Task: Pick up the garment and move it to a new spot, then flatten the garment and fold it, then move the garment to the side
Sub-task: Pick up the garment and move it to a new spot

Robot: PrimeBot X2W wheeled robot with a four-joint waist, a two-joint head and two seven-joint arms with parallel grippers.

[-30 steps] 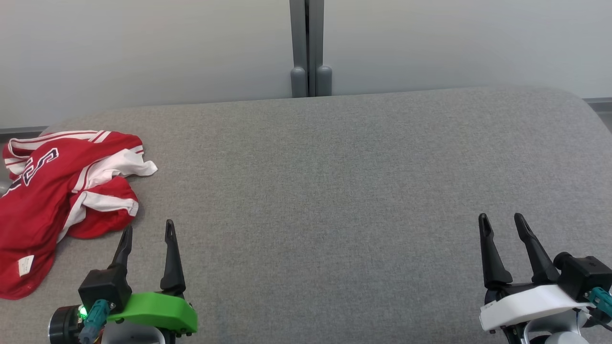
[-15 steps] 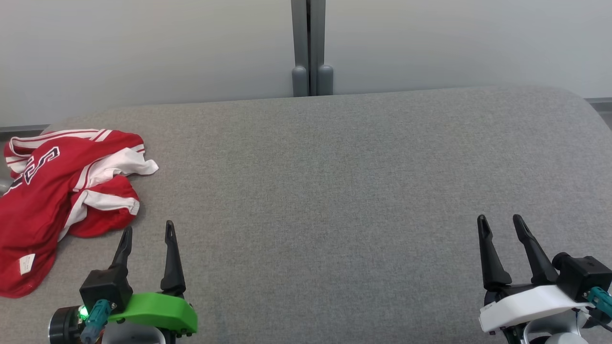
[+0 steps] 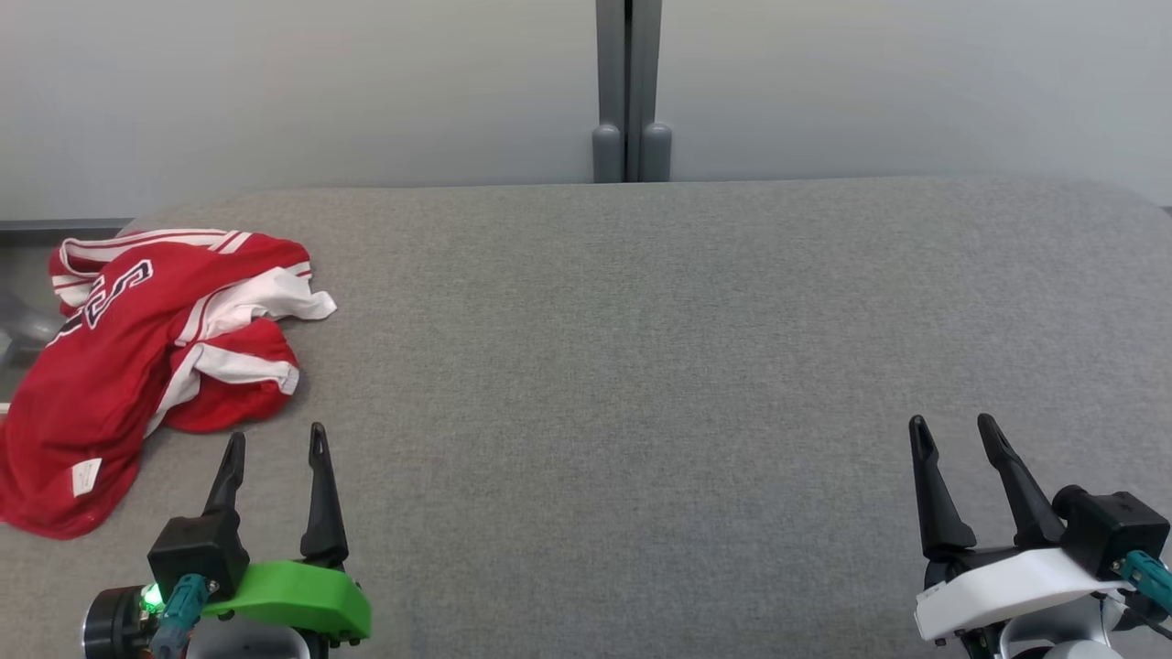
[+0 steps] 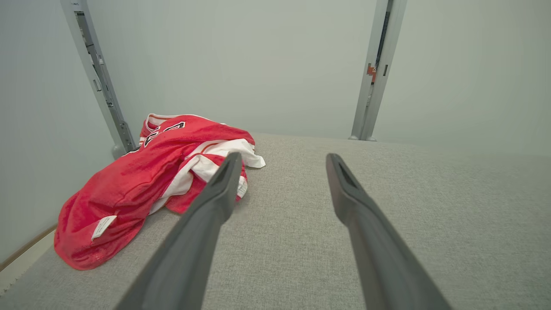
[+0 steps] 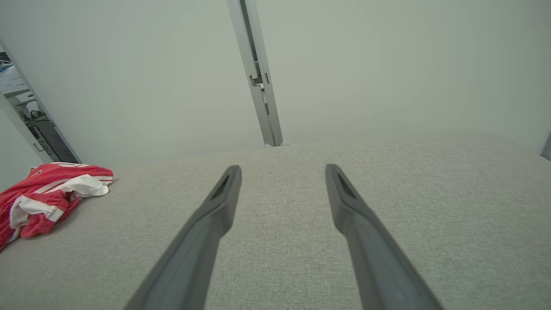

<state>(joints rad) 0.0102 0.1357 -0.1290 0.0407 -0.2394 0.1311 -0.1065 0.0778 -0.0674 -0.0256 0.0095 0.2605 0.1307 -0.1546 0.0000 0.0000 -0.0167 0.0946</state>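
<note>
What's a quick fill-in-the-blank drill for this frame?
The crumpled jersey is mostly ____ with white trim.
It lies on the robot's ____ side of the grey surface.
The left pincer and right pincer both stand ____.
Missing: red; left; open.
</note>
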